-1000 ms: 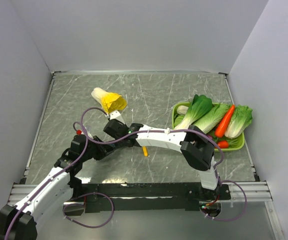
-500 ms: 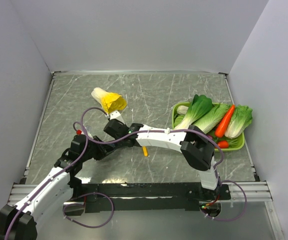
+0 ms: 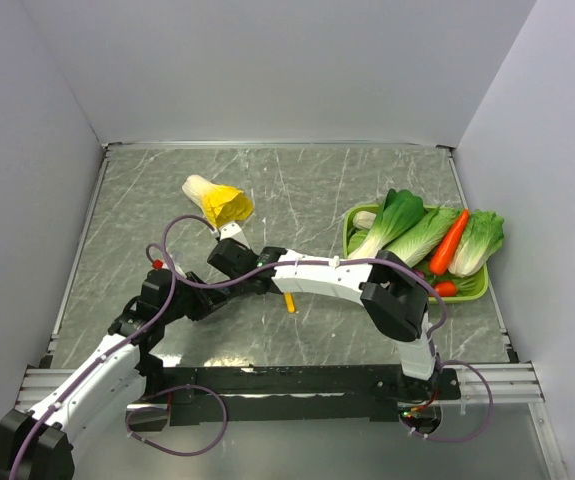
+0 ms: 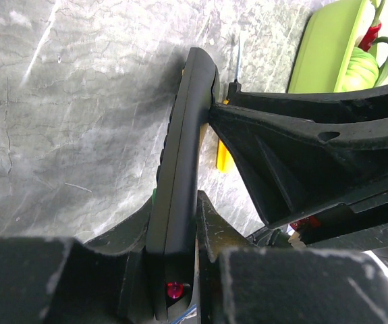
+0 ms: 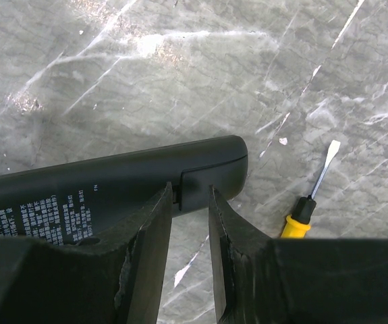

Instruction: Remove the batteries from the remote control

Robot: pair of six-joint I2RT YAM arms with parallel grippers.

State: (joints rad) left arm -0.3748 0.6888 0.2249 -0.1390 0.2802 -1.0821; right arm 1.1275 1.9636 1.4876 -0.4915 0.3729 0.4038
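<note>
Our left claw (image 4: 175, 236) is pinched shut on the slim, flat, black matte-plastic remote control (image 4: 183, 135). It grips the end that carries a small red lamp, one finger on each broad face. The remote stands on edge and runs straight away from that claw, its button side to the left in the left wrist view and its back to the right.

Our right claw (image 5: 189, 196) meets the remote near the far end. Its two black fingers (image 5: 146, 250) stand a narrow gap apart with nothing pinched between them, and their tips rest against the remote's back, right at the seam of the cover panel. That panel sits flush with the body, so the batteries are out of sight. White printed text shows further along the back.

Seen from above, the remote is almost wholly hidden under the two claws, which meet over the left-centre of the grey marbled desk (image 5: 180, 67).

Just beyond the remote's far end, a small flat-bladed screwdriver with a yellow handle (image 5: 306, 202) lies on the desk, apart from the remote.

Further right sits a lime-green plastic tray (image 4: 323, 47) holding leafy green vegetables (image 3: 397, 220) and an orange carrot (image 3: 450, 242). Towards the back left of the desk lies a yellow and white cabbage (image 3: 217, 202).
</note>
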